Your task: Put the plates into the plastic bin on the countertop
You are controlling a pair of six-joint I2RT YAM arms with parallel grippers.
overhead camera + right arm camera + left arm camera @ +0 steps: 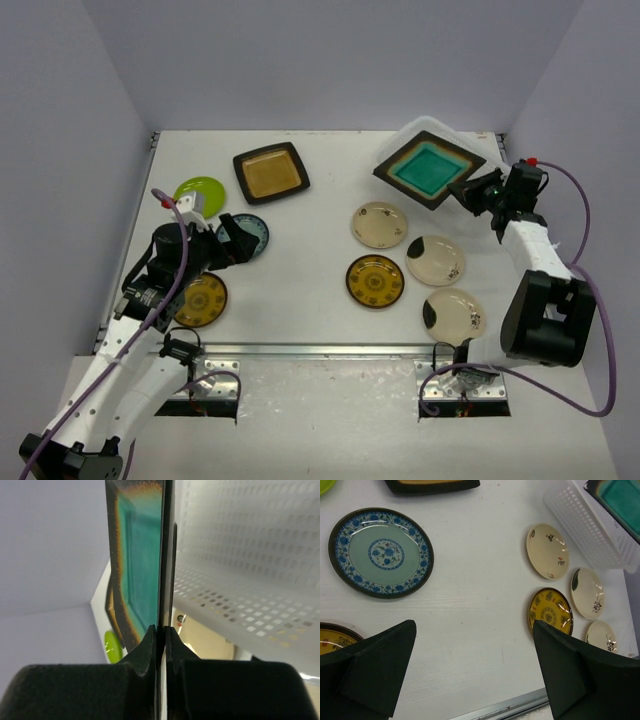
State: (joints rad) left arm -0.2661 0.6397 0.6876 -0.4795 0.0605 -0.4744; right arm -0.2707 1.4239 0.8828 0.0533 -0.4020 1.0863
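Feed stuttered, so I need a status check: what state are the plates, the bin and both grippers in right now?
Left gripper: open, empty, above the table.
Right gripper: shut on the teal plate.
Teal plate: held by its edge over the bin.
Bin: on the table, inside mostly hidden.
Amber plate: flat on table.
Green plate: flat on table.
Blue plate: flat on table.
Two yellow plates: flat on table.
Three cream plates: flat on table.

teal plate [430, 170] over plastic bin [422, 130] mouth, bare countertop [310, 240] lane mid-table
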